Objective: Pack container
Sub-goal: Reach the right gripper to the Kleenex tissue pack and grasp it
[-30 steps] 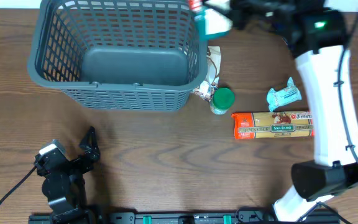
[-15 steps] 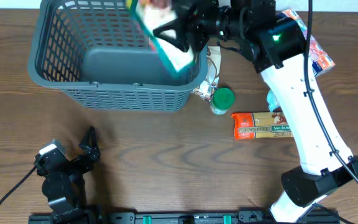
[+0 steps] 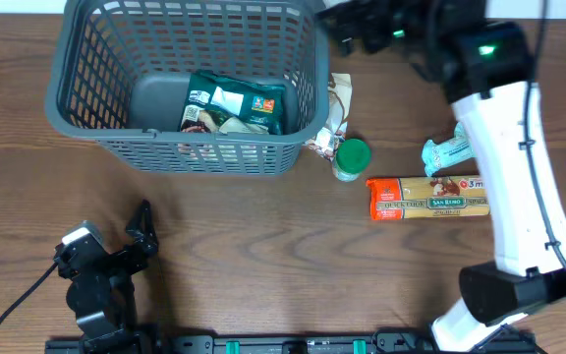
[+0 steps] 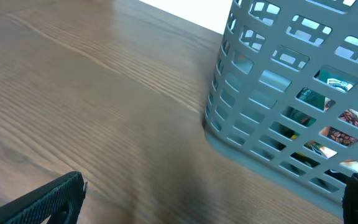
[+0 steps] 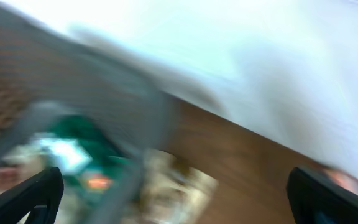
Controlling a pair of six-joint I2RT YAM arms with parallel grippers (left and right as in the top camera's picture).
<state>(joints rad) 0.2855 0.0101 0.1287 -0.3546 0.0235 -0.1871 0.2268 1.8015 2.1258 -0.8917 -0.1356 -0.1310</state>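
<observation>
Because the green packet lies in the basket, the right fingers hang spread and empty, the left fingers idle apart.

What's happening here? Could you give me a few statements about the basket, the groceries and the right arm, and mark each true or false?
1. A green packet lies inside the grey basket. True.
2. The orange pasta box is packed in the basket. False: it lies on the table, to the right of the basket.
3. The right gripper holds a packet. False: it is open and empty.
4. The green-lidded jar is on the table outside the basket. True.
</observation>
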